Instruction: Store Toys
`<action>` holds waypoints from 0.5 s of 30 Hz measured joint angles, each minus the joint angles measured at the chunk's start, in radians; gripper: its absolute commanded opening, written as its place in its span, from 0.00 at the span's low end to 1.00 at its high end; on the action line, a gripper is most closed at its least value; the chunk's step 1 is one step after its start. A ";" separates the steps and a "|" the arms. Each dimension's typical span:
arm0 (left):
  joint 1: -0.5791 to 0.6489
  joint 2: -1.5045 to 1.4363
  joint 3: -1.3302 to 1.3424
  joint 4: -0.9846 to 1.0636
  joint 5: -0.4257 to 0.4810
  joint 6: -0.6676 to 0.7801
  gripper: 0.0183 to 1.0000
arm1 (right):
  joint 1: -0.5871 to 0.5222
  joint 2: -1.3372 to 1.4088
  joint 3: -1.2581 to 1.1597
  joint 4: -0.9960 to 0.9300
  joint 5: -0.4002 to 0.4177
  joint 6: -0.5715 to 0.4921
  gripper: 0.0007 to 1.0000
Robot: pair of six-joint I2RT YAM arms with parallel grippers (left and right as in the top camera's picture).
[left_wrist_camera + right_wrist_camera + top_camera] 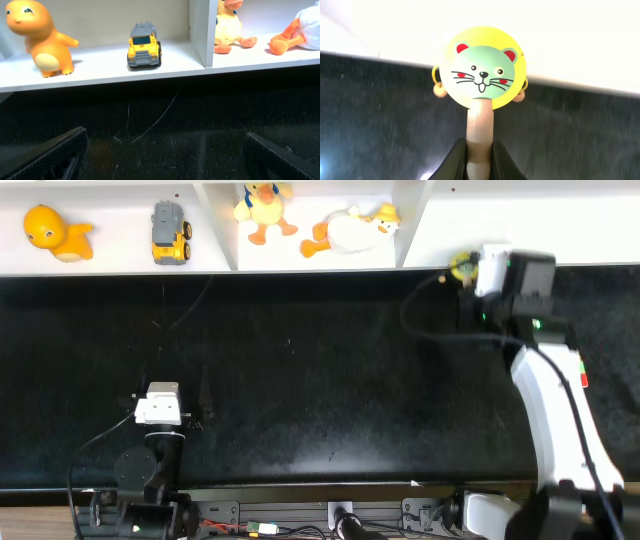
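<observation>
1. The cat-faced rattle drum (481, 75) was pinched by its wooden handle in the right gripper (480, 159), at the edge of the white shelf (380, 30).
2. The left gripper (165, 155) was held spread, well back from that shelf.

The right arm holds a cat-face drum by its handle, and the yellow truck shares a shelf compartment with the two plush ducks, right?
Not quite. The truck shares it with the orange dinosaur; a divider parts it from the yellow duck and white duck, as the left wrist view shows. The right end effector does hold the drum.
</observation>
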 measured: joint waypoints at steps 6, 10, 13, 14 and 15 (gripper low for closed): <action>0.000 0.000 0.000 0.000 0.000 0.000 1.00 | 0.044 0.177 0.151 0.027 0.010 -0.039 0.04; 0.000 0.000 0.000 0.000 0.000 0.000 1.00 | 0.061 0.280 0.228 0.075 0.012 -0.051 0.04; 0.000 0.000 0.000 0.000 0.000 0.000 1.00 | 0.066 0.338 0.279 0.083 0.014 -0.056 0.04; 0.000 0.000 0.000 0.000 0.000 0.000 1.00 | 0.066 0.355 0.294 0.085 0.014 -0.056 0.04; 0.000 0.000 0.000 0.000 0.000 0.000 1.00 | 0.066 0.370 0.305 0.088 0.014 -0.057 0.06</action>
